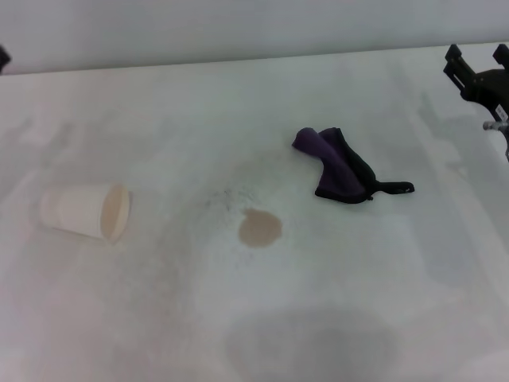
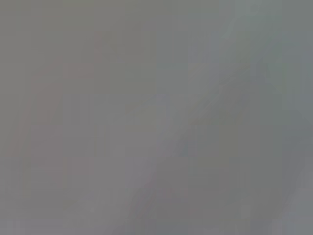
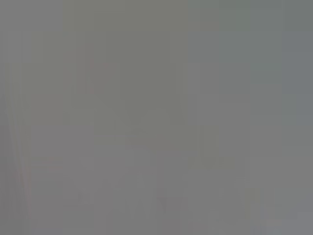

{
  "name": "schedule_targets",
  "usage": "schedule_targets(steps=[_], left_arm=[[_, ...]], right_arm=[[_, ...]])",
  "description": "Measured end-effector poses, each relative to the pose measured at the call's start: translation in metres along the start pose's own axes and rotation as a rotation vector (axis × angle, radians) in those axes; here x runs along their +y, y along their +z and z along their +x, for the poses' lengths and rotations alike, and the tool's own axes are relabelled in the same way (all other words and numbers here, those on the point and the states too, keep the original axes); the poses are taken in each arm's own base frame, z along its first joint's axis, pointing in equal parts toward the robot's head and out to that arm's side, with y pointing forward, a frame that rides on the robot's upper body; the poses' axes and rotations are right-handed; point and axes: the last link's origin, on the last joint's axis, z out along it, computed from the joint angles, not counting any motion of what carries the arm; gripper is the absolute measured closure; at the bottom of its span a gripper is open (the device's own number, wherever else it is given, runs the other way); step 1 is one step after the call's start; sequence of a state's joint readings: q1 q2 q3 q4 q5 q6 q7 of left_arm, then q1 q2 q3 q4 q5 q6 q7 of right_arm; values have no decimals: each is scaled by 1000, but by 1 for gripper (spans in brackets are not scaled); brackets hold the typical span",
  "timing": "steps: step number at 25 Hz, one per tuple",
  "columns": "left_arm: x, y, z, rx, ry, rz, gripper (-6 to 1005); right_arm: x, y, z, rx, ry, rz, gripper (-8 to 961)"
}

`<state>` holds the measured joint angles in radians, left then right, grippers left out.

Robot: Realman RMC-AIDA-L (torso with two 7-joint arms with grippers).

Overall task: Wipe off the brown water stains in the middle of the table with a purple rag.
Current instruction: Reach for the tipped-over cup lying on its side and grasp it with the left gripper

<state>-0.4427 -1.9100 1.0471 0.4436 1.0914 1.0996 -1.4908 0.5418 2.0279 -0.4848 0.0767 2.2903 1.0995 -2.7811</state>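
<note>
The purple rag (image 1: 340, 169) lies crumpled on the table (image 1: 382, 294), right of centre and a little toward the far side. It is dark purple with black edging, bunched into a lumpy heap, and a thin black loop trails out from its right end. The brown water stains (image 1: 259, 228) show as one small tan-brown oval blot near the middle of the table, just to the near left of the rag and apart from it; faint grey speckles dust the surface at the blot's far-left edge.

A white paper cup (image 1: 86, 212) lies tipped on its side at the left, well apart from the blot, its mouth facing right. The inside looks tinted pale tan, though whether any liquid is in it cannot be told.

The right gripper (image 1: 479, 65) hangs at the far right edge, well apart from the rag, its black fingers spread with nothing between them. A dark sliver at the far left edge may be the left gripper (image 1: 3, 57); I cannot tell its state. Both wrist views show only flat grey
</note>
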Motion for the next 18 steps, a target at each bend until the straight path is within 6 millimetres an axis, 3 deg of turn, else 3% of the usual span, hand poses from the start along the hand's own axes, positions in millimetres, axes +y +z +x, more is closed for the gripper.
schedule_targets(steps=[5, 11, 18], left_arm=[[22, 20, 49, -219, 161, -107, 111], [48, 36, 83, -564, 473, -152, 111], [56, 38, 84, -853, 837, -109, 112]], right_arm=[[0, 4, -4, -20, 21, 21, 88], [0, 4, -3, -23, 57, 48, 88], [2, -3, 4, -6, 74, 49, 88]])
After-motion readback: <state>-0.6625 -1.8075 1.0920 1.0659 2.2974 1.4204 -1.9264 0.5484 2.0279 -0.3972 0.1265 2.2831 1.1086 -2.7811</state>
